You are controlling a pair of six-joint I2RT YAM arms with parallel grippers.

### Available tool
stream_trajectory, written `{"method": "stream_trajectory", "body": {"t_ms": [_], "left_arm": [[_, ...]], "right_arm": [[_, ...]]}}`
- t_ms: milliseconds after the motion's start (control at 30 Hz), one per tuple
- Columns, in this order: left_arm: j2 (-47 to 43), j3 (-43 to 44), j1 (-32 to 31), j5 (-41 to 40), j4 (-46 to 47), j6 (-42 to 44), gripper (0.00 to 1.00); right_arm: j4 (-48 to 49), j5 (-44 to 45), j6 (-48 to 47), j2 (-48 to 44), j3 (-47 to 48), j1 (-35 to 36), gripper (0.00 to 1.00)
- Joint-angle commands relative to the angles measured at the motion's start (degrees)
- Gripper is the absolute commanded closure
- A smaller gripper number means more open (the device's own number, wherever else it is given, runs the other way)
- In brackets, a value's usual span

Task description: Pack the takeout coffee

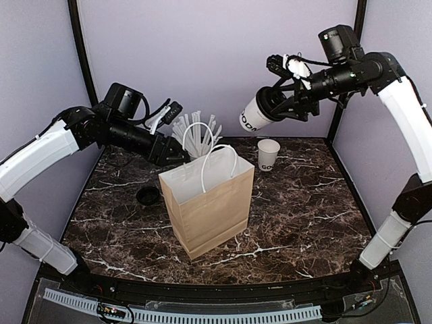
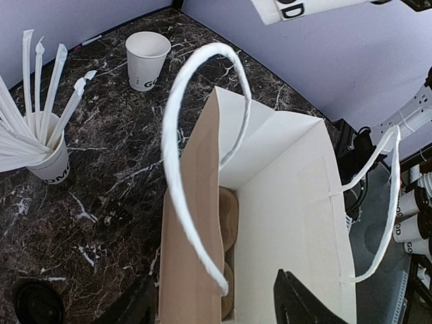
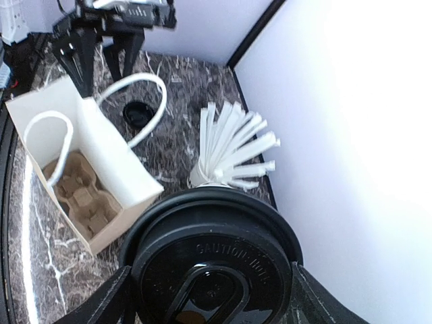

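The takeout coffee, a white cup with dark lettering and a black lid, is held tilted in the air by my right gripper, above and behind the bag's right side. Its lid fills the right wrist view between my shut fingers. The brown paper bag stands open in the middle, with a cardboard cup carrier inside. My left gripper is open at the bag's back left edge. In the left wrist view its jaws straddle the bag's side wall.
A white cup of straws stands behind the bag. An empty white cup stands at the back right. A loose black lid lies left of the bag. Walls enclose the table at the back and sides.
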Motion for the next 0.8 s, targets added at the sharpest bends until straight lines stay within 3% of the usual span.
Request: {"method": "stream_trajectory", "body": {"t_ms": [0, 267, 567, 767], "left_arm": [[-3.24, 0.48, 0.14, -2.16, -3.91, -2.09, 0.37], [-5.86, -2.97, 0.14, -1.49, -5.49, -3.87, 0.39], [-4.26, -4.58, 0.15, 3.82, -3.81, -5.18, 0.56], [-2.84, -2.98, -0.01, 6.36, -3.01, -3.02, 0.51]], "right_arm": [[2.50, -5.72, 0.46, 1.43, 7.57, 4.76, 0.44], [1.51, -0.98, -2.22, 2.66, 5.17, 16.96, 0.46], [-0.28, 6.20, -3.46, 2.69, 0.08, 24.62, 0.48], [-2.47, 8.76, -3.35, 1.05, -4.79, 28.60, 0.49]]}}
